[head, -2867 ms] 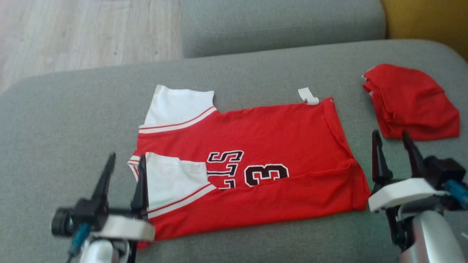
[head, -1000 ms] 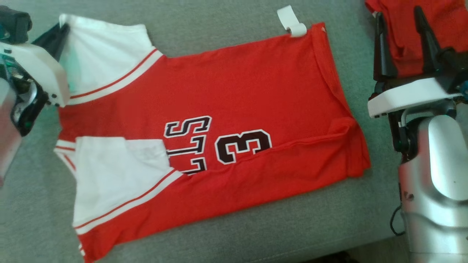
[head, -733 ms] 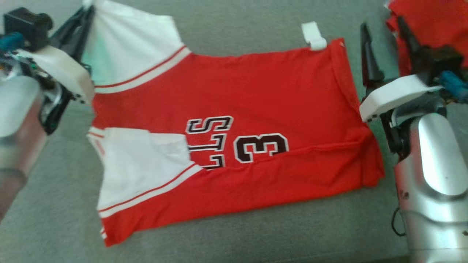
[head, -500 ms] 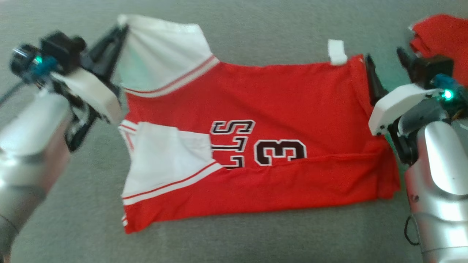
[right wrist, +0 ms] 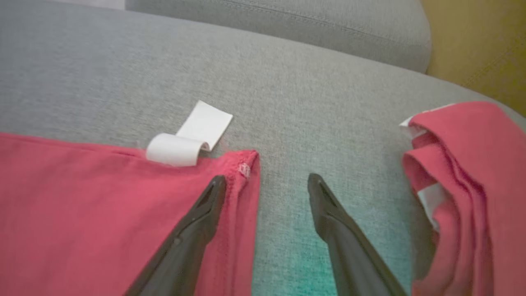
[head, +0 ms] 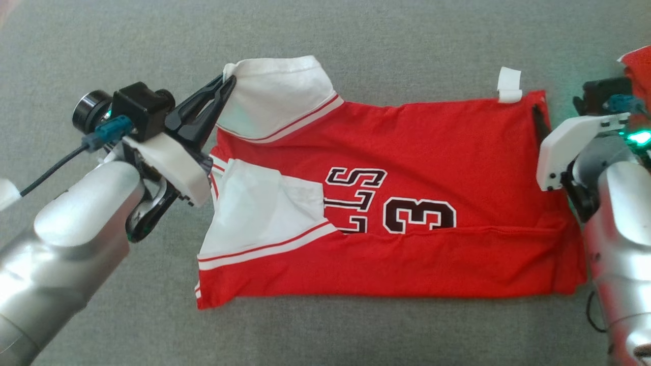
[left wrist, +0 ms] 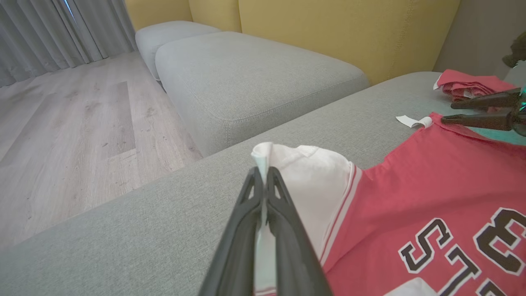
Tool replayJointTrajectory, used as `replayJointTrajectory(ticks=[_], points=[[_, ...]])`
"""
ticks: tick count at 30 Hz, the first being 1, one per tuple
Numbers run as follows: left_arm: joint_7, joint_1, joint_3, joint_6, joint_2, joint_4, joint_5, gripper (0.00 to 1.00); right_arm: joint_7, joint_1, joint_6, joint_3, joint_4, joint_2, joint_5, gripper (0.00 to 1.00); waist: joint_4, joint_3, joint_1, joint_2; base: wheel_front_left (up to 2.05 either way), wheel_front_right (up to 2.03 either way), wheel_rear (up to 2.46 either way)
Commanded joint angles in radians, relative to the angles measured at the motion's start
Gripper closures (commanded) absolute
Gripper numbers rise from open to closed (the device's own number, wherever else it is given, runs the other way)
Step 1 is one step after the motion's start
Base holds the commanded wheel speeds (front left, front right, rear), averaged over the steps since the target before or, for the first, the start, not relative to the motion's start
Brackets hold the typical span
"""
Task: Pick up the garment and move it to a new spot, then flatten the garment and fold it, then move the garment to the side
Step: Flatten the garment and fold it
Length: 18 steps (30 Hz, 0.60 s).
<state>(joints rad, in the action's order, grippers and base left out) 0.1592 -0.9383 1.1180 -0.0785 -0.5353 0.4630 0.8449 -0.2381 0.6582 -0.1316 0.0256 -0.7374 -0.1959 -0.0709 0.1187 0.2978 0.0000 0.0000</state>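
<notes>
Upper left: left jaws now clamped on white sleeve (head: pixel 277 96) tip, lifting it off sofa (head: pixel 356 30). Centre: jersey (head: pixel 432 152) flat, lower edge folded up. Right edge: right jaws, wide, have shifted off red pile (right wrist: pixel 464 172) to straddle hem corner (right wrist: pixel 246 164) beside white tag (head: pixel 509 84). I expect crosswise fold once right side closes.
</notes>
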Motion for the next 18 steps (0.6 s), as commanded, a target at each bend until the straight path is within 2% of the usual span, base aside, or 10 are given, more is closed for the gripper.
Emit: replayJointTrajectory(ticks=[1,12,13,14,18], points=[[-0.001,-0.045,-0.041,0.007,-0.050,-0.028,-0.003,1.00,-0.004,0.048,0.001,-0.004,-0.005,-0.008,-0.014,0.00,0.005,0.016,0.0000,0.0000,0.00,0.00,0.00],[0.001,-0.067,-0.042,0.011,-0.056,-0.029,-0.009,1.00,-0.044,0.119,0.001,-0.026,-0.165,0.001,0.016,0.00,0.008,0.053,0.0000,0.0000,0.00,0.00,0.00],[0.002,-0.068,-0.042,0.011,-0.056,-0.026,-0.009,1.00,-0.042,0.124,0.001,-0.034,-0.173,-0.001,0.023,0.55,0.006,0.054,0.0000,0.0000,0.00,0.00,0.00],[0.002,-0.069,-0.043,0.011,-0.056,-0.023,-0.008,1.00,-0.037,0.129,0.001,-0.039,-0.179,-0.002,0.030,1.00,0.004,0.055,0.0000,0.0000,0.00,0.00,0.00],[0.008,-0.073,-0.048,0.012,-0.057,-0.006,-0.003,1.00,0.013,0.155,0.001,-0.044,-0.186,-0.009,0.056,1.00,-0.008,0.051,0.0000,0.0000,0.00,0.00,0.00]])
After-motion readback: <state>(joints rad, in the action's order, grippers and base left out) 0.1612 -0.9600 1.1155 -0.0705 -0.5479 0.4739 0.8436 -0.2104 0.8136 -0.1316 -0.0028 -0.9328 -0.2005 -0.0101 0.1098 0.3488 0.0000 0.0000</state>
